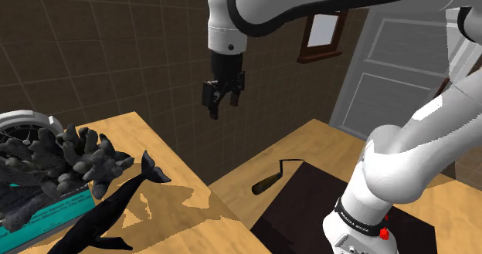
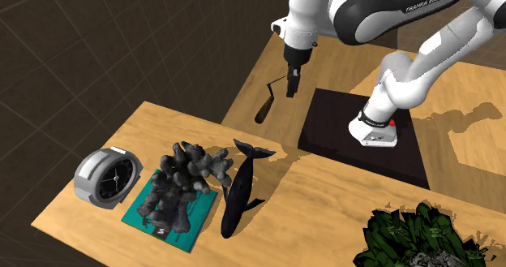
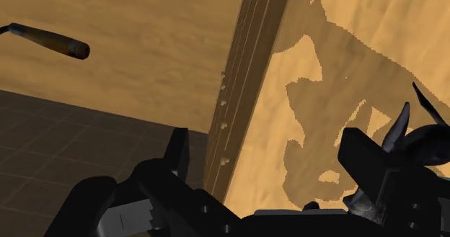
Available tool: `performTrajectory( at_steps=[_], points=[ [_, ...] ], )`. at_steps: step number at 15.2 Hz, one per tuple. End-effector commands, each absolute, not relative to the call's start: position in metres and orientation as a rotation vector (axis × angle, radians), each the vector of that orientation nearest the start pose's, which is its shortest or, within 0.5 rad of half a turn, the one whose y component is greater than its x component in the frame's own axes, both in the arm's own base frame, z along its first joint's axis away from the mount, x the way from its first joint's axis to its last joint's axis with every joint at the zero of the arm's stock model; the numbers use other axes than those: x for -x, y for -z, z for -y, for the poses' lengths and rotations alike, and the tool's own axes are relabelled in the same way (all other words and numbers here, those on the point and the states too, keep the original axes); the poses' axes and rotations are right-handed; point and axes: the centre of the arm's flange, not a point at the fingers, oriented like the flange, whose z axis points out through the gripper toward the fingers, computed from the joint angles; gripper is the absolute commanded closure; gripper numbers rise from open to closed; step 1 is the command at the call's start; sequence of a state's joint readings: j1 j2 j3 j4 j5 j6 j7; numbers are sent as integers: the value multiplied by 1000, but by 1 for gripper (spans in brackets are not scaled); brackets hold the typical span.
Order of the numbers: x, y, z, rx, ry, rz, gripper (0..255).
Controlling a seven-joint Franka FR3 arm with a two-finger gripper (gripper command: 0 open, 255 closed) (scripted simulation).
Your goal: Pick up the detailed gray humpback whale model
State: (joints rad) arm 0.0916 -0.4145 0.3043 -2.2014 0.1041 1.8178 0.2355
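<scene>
One dark whale model (image 2: 237,188) lies untouched on the wooden table (image 2: 324,200), and the gripper (image 1: 222,96) hangs high and well apart from it, its fingers spread wide and holding nothing.
The whale lies lengthwise, tail flukes toward the stand, just beside the grey branching coral piece (image 2: 182,180) at the second exterior view's left. A descent slightly off to that side would likely strike the branches. The body looks slim and tapered, so a grasp near the tail could slip, and a nudge might slide it toward the table's nearby edge. The second exterior view gives the whale's whole length, the alarm clock (image 2: 105,176) and a leafy plant (image 2: 413,237). The shoulder view cuts off the whale's head. The wrist view shows the table's side face and the brown-handled tool (image 3: 61,45) lying lower down.
</scene>
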Motion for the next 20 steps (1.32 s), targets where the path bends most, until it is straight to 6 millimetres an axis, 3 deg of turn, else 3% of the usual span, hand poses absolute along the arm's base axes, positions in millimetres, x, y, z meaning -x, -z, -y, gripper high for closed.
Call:
performTrajectory(
  at_steps=[1,15,20],
  points=[
    [-403,-528,-219,3168,27,207,0],
    [-450,-438,-397,3286,-25,427,0],
    [-452,-413,-403,3290,-27,435,0]
  ],
)
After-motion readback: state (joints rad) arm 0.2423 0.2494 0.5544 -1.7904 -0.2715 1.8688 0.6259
